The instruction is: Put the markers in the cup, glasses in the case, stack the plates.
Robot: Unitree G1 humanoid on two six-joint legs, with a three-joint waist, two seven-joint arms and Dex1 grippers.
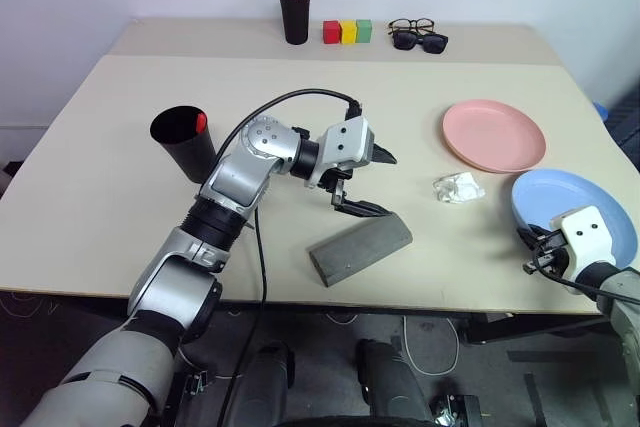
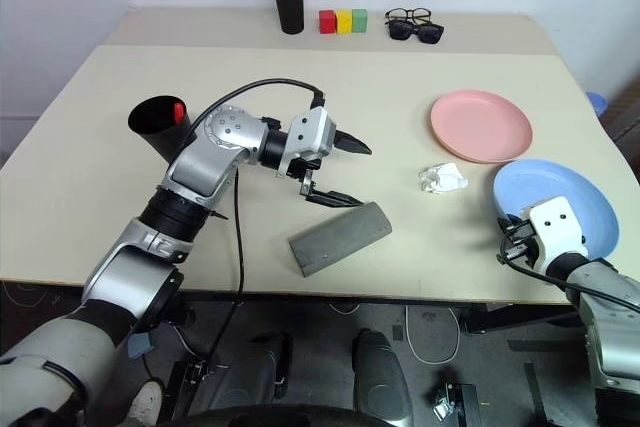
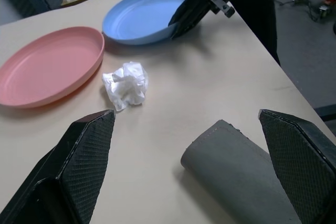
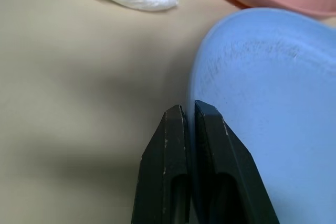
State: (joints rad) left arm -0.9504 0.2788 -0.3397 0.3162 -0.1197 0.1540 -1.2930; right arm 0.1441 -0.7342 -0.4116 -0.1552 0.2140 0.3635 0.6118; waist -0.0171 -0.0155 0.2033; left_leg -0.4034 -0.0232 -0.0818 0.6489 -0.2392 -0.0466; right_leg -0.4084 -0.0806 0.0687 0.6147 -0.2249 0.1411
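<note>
Between my right fingers [image 4: 202, 124], pressed together, sits the near rim of the light blue plate [image 4: 273, 103]; my right wrist view shows the thin edge pinched there, one finger on the table side and one over the plate. From my head cameras this right gripper [image 1: 531, 247] is partly hidden behind its white housing, so the pinch itself is hard to make out there. Just beyond the blue plate lies the salmon pink plate [image 1: 494, 134], the two rims close together but not stacked, and a crumpled white tissue [image 1: 458, 188] rests on the table [image 1: 120, 207] beside them.

My left gripper [image 1: 365, 182] hangs above the table with its jaws spread wide and nothing between them. Directly below and slightly past its fingertips lies the grey case [image 1: 360, 248], shut. My left wrist view looks between those two fingers [image 3: 86, 156] across the case's end towards the tissue, both plates and my other gripper at the blue rim.

Behind my left arm stands the black cup [image 1: 184, 142], a red marker [image 1: 201, 122] showing at its mouth. Along the far edge are a narrower cup of pens [image 1: 294, 7], three coloured blocks [image 1: 347, 31] and two pairs of spectacles [image 1: 418, 35].
</note>
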